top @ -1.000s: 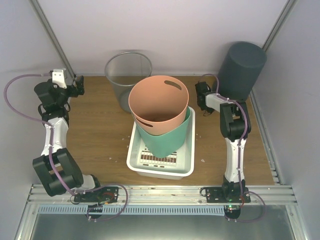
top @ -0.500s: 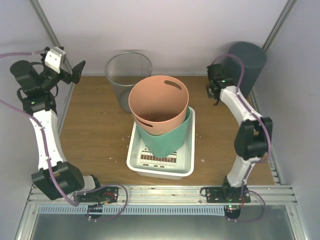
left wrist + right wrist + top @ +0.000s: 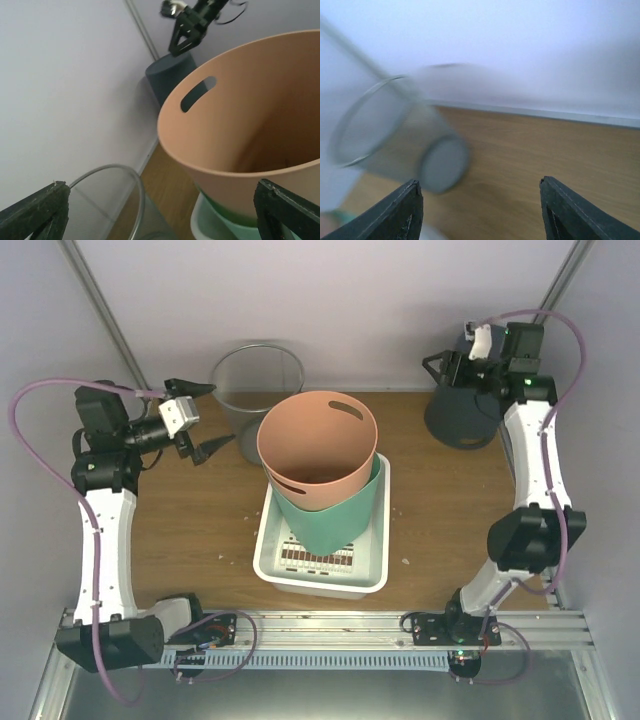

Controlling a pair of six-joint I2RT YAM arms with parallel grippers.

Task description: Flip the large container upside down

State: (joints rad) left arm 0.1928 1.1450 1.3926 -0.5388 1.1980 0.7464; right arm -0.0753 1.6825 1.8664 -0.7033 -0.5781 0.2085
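Approach stage; no grasp has been made. The wooden counter (image 3: 200, 530) carries at its centre the large orange container (image 3: 318, 455), mouth up and slightly tilted. It is nested in a green container (image 3: 335, 520) that stands in a white tub (image 3: 372, 560), so inversion is not begun. A dark grey bin (image 3: 460, 420) stands at the back right, and a wire-mesh wastebasket (image 3: 250, 390) at the back left, just behind the orange rim. The left gripper (image 3: 205, 417) hovers beside the wastebasket, jaws wide apart and empty. The right gripper (image 3: 440, 368) hangs above the grey bin, jaws also apart and empty. Next move, by judgement: 1 or both jaws take the rim, perhaps at a handle slot (image 3: 345, 408), lift the orange container clear of the green container, then rotate it. Open counter lies left and right of the tub, while the walls and the 2 bins crowd the back.
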